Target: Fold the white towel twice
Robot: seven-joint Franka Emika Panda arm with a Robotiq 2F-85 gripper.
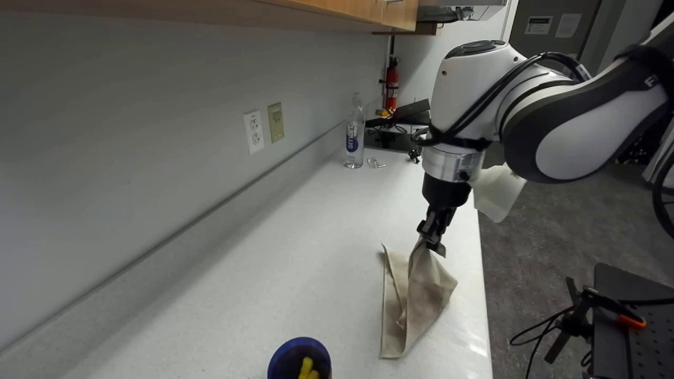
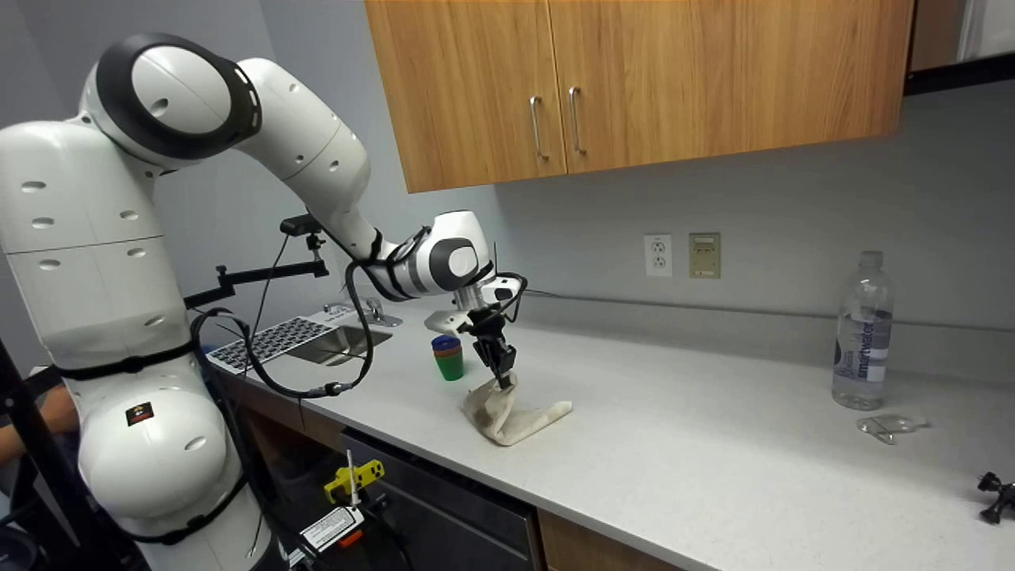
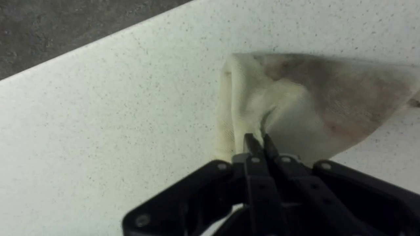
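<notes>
We found the thin off-white cloth towel, brown-stained, creased on the white speckled countertop, a raised fold pinched in the black two-fingered gripper. From the towel, in an exterior view, we logged a round blue cup at eight o'clock and a clear plastic bottle at eleven.

Free counter between white towel and bottle, cup stack near towel, cabinet overhead along wall
</notes>
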